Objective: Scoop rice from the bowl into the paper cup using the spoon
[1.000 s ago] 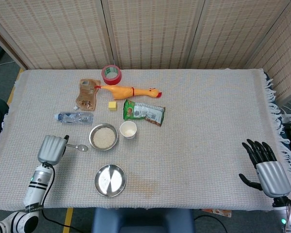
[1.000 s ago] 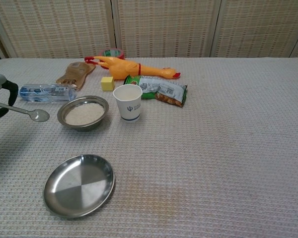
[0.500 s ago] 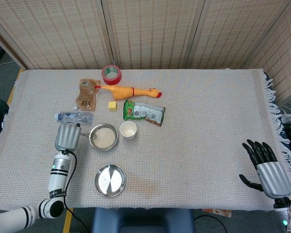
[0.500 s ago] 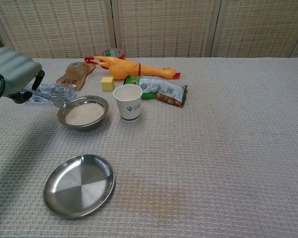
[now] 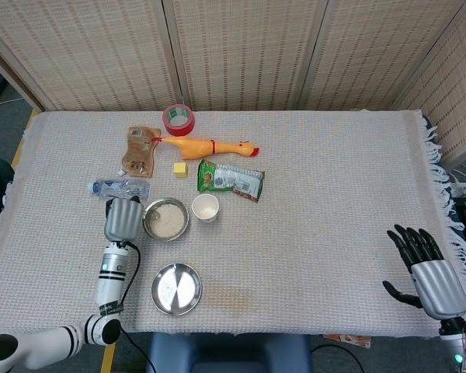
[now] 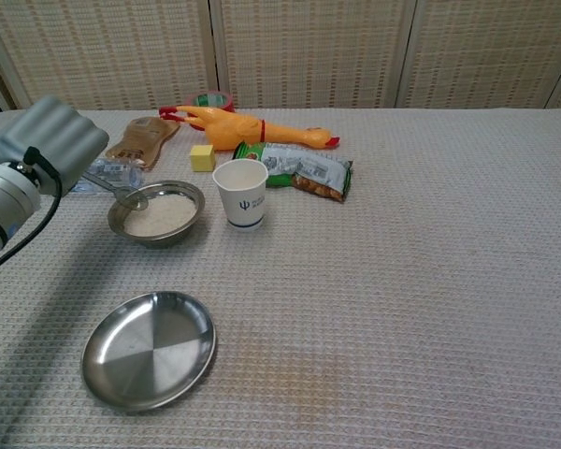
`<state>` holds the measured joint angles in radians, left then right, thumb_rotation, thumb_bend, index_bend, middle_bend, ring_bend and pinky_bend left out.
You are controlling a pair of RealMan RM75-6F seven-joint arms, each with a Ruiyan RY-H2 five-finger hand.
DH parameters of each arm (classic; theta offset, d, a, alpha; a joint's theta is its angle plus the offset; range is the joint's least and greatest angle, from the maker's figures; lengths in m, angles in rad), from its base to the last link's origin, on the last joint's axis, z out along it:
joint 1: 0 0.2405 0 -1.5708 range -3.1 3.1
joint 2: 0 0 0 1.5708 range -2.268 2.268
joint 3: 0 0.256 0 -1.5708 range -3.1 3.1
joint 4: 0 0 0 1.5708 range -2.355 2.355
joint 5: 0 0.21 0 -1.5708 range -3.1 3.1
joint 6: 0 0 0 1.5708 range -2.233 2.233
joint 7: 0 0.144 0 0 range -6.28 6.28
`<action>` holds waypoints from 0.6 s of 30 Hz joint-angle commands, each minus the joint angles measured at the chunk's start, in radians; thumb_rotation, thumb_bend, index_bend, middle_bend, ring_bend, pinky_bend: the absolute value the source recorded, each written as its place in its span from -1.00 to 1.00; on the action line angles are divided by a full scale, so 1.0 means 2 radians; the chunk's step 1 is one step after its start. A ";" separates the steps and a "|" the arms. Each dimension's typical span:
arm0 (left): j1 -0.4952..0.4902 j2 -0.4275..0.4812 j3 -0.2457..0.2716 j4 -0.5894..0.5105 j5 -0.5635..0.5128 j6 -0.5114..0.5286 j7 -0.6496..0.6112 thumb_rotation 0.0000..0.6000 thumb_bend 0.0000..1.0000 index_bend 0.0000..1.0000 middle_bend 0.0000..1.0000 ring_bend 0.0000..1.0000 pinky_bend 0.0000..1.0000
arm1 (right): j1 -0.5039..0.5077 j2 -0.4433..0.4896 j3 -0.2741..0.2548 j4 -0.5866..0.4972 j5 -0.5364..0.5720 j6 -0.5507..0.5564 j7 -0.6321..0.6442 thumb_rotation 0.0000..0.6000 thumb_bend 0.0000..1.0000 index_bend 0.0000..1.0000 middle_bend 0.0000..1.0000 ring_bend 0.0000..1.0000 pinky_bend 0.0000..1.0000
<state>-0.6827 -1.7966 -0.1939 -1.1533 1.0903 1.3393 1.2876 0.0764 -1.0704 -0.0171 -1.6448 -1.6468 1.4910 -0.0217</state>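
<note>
Woven screens stand behind a bench (image 5: pixel 334 202) covered in a pale knit cloth.

Item 1, far left: left hand (image 6: pixel 51 142), fingers closed around the handle of the spoon (image 6: pixel 122 192). The spoon's head sits at the left rim of the bowl, just over the rice; whether it touches the grains cannot be told. Risk: the shaft runs nearly level, so a shallow dig may push the bowl along the cloth instead of loading the spoon.

Item 2: water bottle (image 5: pixel 118 187), lying on its side just behind the hand. Risk: a backward swing of the wrist could knock it rolling.

Item 3: bowl (image 6: pixel 157 212), metal, holding a level bed of rice (image 6: pixel 161 213). Risk: light and unsecured, with nothing bracing it; likely to tip or slide under side pressure.

Item 4: plate (image 6: pixel 150 348), metal, nearer the front edge, well apart from the work.

Item 5: paper cup (image 6: pixel 240 193), upright, just right of the bowl, not touching it. Risk: narrow mouth and light body; a spoon clipping the rim would topple it, and a hasty tilt would scatter grains on the cloth.

Item 6: snack packet (image 6: pixel 304 171), rubber chicken (image 6: pixel 248 130), yellow block (image 6: pixel 202 157), tape roll (image 5: pixel 178 119) and brown pouch (image 5: pixel 140 151) behind.

Item 7, far right: right hand (image 5: pixel 427 268), fingers spread, holding nothing, well apart from everything.
</note>
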 commanded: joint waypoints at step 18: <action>0.005 -0.066 0.035 0.116 0.054 0.012 -0.001 1.00 -0.19 0.37 1.00 1.00 1.00 | -0.001 0.004 -0.004 -0.003 -0.006 0.000 0.005 0.76 -0.70 -1.00 -1.00 -1.00 -1.00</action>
<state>-0.6745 -1.9272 -0.1257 -0.9215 1.1944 1.3636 1.2903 0.0749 -1.0629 -0.0243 -1.6506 -1.6579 1.4900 -0.0127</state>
